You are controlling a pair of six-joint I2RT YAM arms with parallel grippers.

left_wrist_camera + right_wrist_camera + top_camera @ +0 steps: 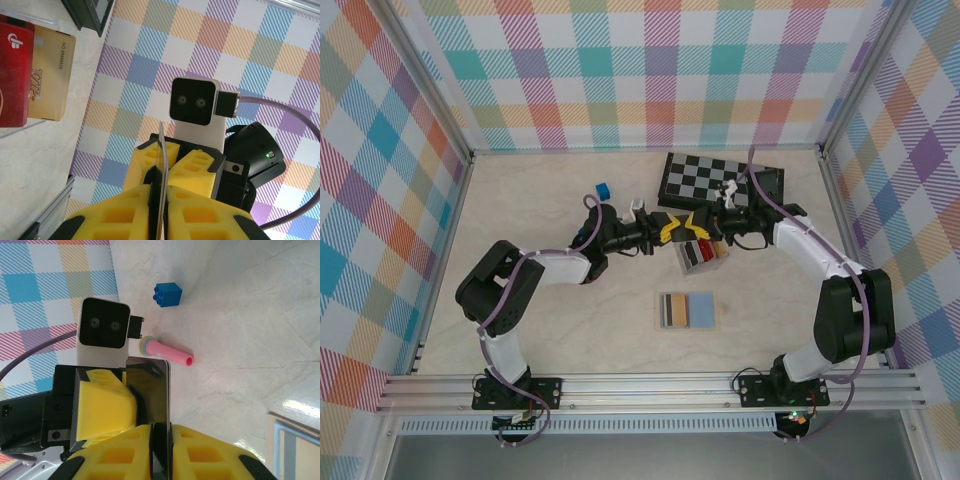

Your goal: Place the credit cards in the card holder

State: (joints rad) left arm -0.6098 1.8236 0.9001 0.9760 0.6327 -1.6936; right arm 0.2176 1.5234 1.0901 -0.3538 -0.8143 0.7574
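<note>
Arms: your two arms bend inward, grippers nose to nose at mid-table.
Left gripper (159, 190): clamped on the black credit card (150, 390), seen edge-on.
Right gripper (161, 432): pinching that same card from 3 o'clock.
Card holder (687, 310): lying open at 6 o'clock from the grippers, apart.
Other cards: red card (15, 75) and gold card (50, 75) side by side, at 5 o'clock near the grippers.
</note>
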